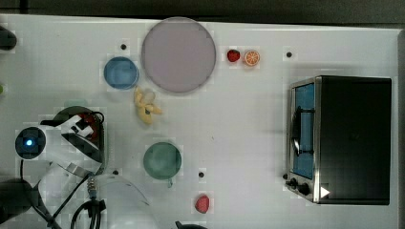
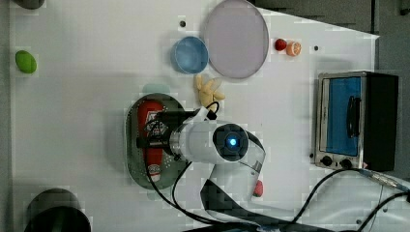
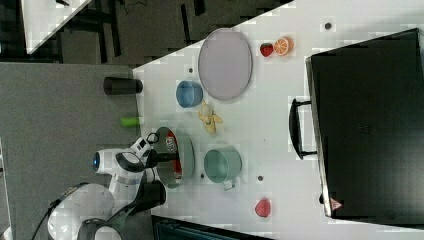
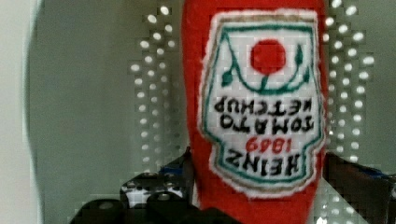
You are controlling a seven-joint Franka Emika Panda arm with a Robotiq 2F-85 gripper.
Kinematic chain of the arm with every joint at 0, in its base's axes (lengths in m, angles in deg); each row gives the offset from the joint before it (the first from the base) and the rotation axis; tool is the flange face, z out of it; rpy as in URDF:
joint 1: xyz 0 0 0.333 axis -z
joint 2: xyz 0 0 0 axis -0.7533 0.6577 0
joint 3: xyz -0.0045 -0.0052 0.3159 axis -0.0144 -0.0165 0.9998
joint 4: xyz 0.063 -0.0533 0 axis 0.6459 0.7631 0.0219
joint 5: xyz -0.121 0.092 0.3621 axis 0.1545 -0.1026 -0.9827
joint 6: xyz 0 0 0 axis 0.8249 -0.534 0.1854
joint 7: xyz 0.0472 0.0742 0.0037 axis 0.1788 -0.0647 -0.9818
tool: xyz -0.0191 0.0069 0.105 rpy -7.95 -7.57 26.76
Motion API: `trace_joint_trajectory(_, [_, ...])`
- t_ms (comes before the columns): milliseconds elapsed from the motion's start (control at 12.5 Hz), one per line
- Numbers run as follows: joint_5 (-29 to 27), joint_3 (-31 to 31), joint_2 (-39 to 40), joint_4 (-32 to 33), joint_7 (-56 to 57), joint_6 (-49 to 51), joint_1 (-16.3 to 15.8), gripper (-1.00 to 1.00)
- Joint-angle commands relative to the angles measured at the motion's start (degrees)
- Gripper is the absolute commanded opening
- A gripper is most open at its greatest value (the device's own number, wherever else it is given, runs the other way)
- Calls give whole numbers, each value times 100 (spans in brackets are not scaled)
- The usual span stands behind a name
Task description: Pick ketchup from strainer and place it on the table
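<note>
The ketchup [image 4: 254, 112] lies in the strainer [image 2: 133, 145], between the open hand's [image 4: 261, 186] fingers, cap end in view.

The arm bends low from its base, claw [image 2: 153, 129] pointing down (fingers spread wide apart).

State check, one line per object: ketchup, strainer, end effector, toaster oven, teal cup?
ketchup: lying flat in the strainer, label up, not lifted.
strainer: on the table, holding the ketchup.
end effector: open, fingers either side of the ketchup.
toaster oven: door closed.
teal cup: upright.
</note>
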Motion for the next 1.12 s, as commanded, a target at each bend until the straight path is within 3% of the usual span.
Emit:
trace_joint_trajectory(80, [25,-25,-140,-127,-349,-26,-178,43])
trace_joint_trajectory(160, [25,-24,-166,-128,-348,-25,-174,21])
trace_joint_trajectory(560, [-134,257,-937,1,-349,448,9,21])
trace_joint_trajectory(960, [-1715,750,-2233,-147,-274,1225,380,21])
trace_joint_trajectory(1120, [-1890,711,-2582,-287,-50,1832,477,21])
